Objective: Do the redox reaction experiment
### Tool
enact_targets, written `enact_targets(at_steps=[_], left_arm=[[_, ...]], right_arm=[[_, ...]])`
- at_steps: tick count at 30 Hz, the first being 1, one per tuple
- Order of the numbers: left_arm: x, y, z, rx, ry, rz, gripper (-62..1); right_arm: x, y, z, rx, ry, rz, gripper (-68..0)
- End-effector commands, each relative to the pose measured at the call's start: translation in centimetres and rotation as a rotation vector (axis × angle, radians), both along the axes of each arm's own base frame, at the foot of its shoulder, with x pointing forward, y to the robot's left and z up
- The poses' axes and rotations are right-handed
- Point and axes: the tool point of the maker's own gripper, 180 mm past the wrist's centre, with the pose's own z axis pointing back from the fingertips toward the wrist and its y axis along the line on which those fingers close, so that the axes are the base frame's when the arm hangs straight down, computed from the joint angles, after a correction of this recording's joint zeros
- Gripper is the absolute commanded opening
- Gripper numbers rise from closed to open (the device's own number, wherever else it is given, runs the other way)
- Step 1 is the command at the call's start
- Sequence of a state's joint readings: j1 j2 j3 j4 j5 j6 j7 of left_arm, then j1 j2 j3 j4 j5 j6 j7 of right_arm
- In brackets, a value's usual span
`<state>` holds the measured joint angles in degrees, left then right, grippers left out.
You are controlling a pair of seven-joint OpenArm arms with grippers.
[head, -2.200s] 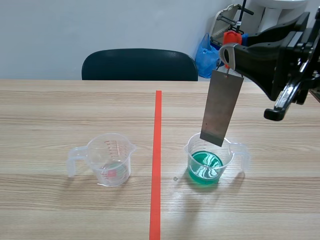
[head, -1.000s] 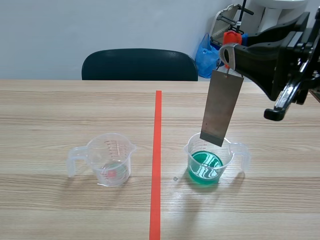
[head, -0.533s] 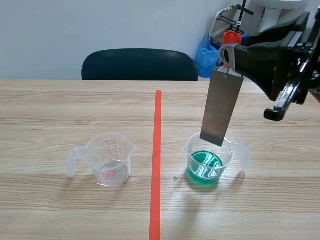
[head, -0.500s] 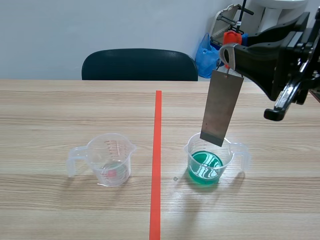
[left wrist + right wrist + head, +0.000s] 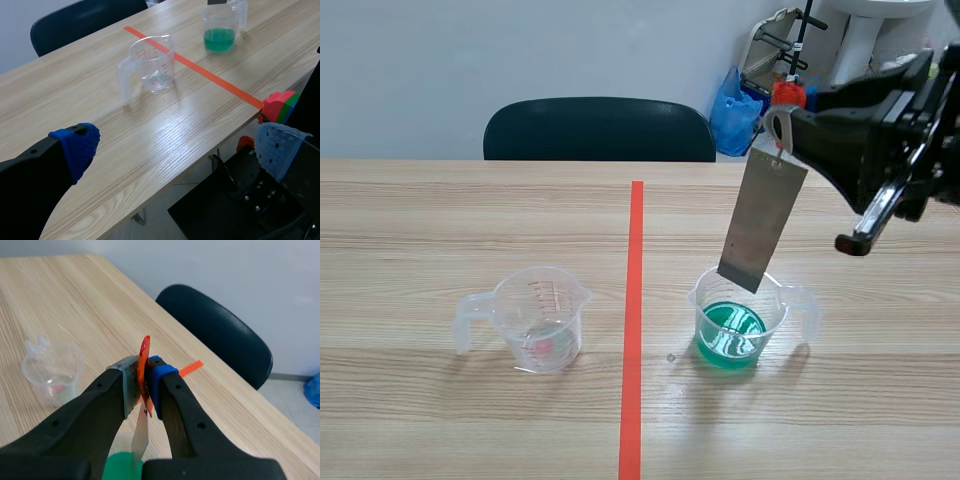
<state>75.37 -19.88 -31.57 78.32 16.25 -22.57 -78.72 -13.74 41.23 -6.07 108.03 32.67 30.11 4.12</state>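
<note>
A grey metal plate (image 5: 760,220) hangs from an orange clip (image 5: 786,95), tilted, its lower edge just above a clear beaker of green liquid (image 5: 735,320). My right gripper (image 5: 780,118) is raised at the right and shut on that clip (image 5: 144,360), with the plate (image 5: 141,432) dangling below the fingers. A second clear beaker (image 5: 538,318), nearly empty, stands left of the red tape line. My left gripper (image 5: 177,147) is open, out beyond the table's near edge, with both beakers (image 5: 152,65) (image 5: 220,30) far ahead of it.
A dark chair (image 5: 598,128) stands behind the table and a blue bag (image 5: 732,105) lies on the floor at the back right. The red tape line (image 5: 634,320) runs between the beakers. A red and coloured block (image 5: 280,105) sits by the table's near edge.
The right arm has shifted slightly down and to the right, and the hanging plate now tilts a little more. Both beakers are unmoved.
</note>
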Motion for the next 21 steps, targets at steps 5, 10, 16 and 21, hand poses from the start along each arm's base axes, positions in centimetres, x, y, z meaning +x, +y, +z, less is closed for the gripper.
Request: enact_targets(at_steps=[5,10,16,21], left_arm=[[0.2,-0.2,0.5,-0.018,-0.022,-0.001,1.4],[0.2,-0.2,0.5,-0.018,-0.022,-0.001,1.4],[0.2,-0.2,0.5,-0.018,-0.022,-0.001,1.4],[0.2,-0.2,0.5,-0.018,-0.022,-0.001,1.4]], right_arm=[[0.3,-0.3,-0.1,0.039,-0.019,-0.01,-66.9],[0.2,-0.2,-0.8,0.048,-0.015,-0.001,-66.9],[0.4,-0.2,-1.8,0.046,-0.015,-0.021,-66.9],[0.0,0.5,-2.8,0.063,-0.009,0.001,-66.9]])
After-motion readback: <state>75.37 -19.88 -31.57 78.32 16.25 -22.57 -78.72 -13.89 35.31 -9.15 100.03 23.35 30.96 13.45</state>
